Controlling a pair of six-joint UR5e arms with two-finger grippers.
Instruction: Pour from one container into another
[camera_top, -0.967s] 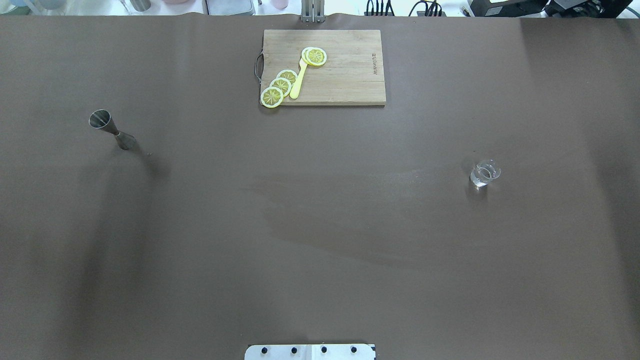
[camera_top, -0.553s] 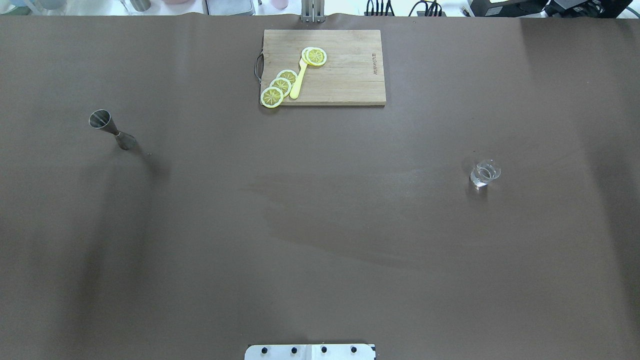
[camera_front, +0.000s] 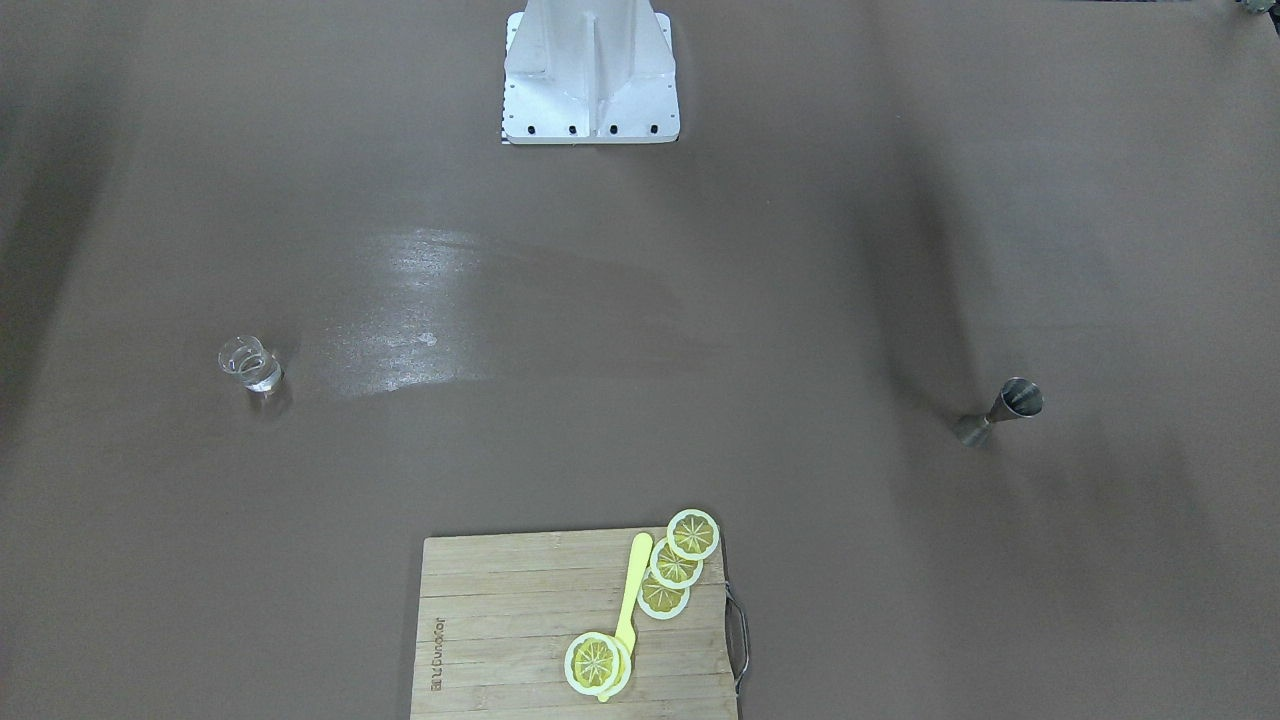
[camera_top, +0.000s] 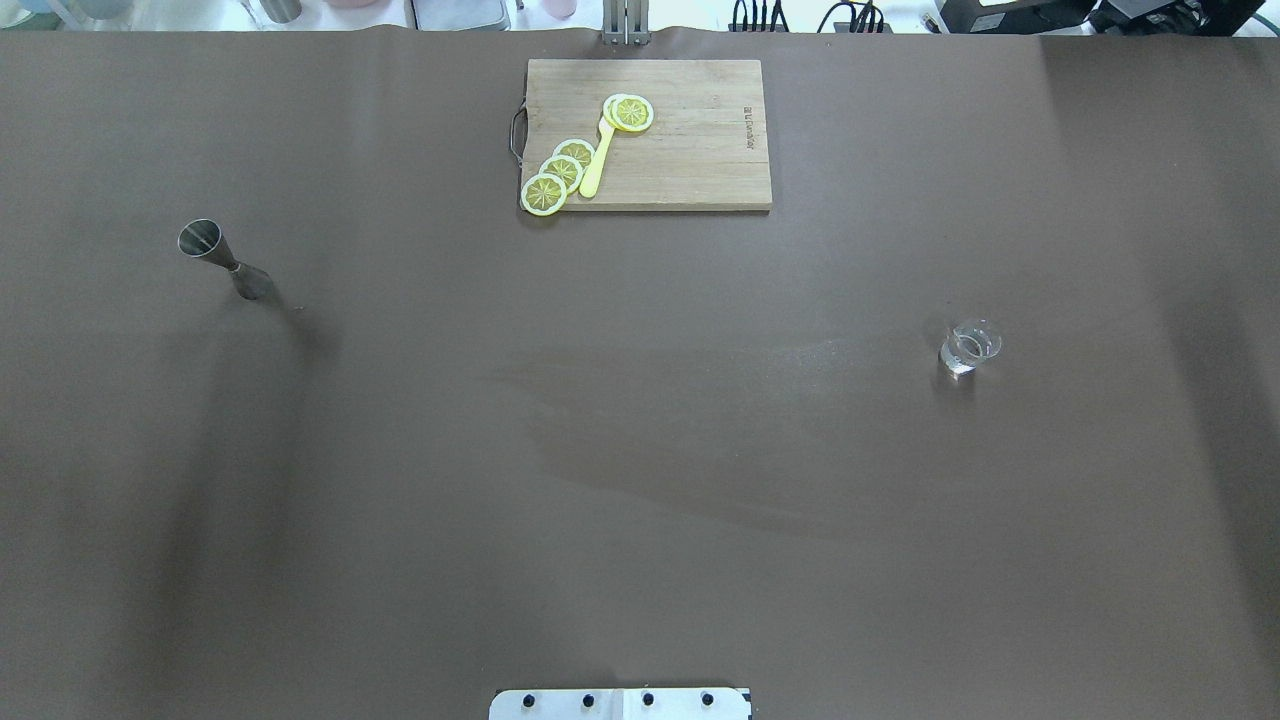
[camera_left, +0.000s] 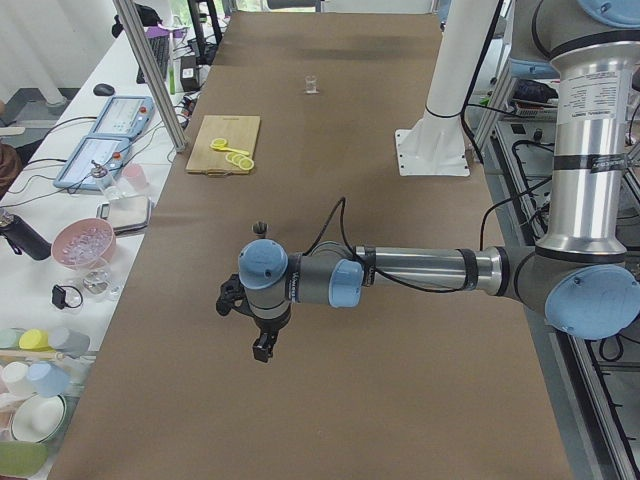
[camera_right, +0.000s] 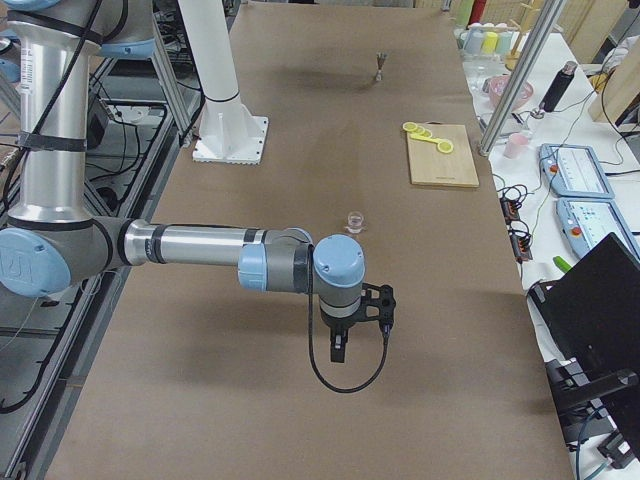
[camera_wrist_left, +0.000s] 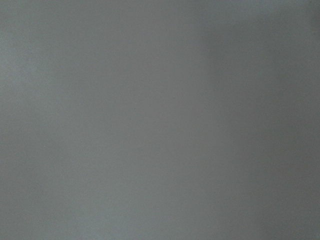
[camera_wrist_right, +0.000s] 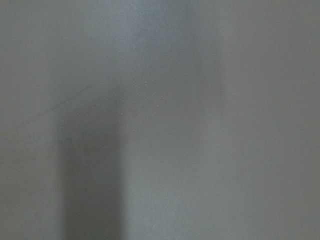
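Note:
The small clear glass (camera_top: 970, 347) stands upright on the right half of the brown table, also seen in the front view (camera_front: 250, 365). The grey metal jigger (camera_top: 225, 258) stands upright at the far left (camera_front: 1000, 410). Neither gripper appears in the overhead or front views. The left gripper (camera_left: 261, 350) hangs above the table on the near side of the jigger (camera_left: 260, 228), apart from it. The right gripper (camera_right: 338, 350) hangs above the table on the near side of the glass (camera_right: 354, 219), also apart. I cannot tell whether either is open or shut. Both wrist views show only blurred table.
A wooden cutting board (camera_top: 690, 150) with lemon slices (camera_top: 560, 170) and a yellow knife (camera_top: 597, 165) lies at the far middle. The robot's white base (camera_front: 590, 80) stands at the near edge. Cups and bowls crowd a side table (camera_left: 60, 300).

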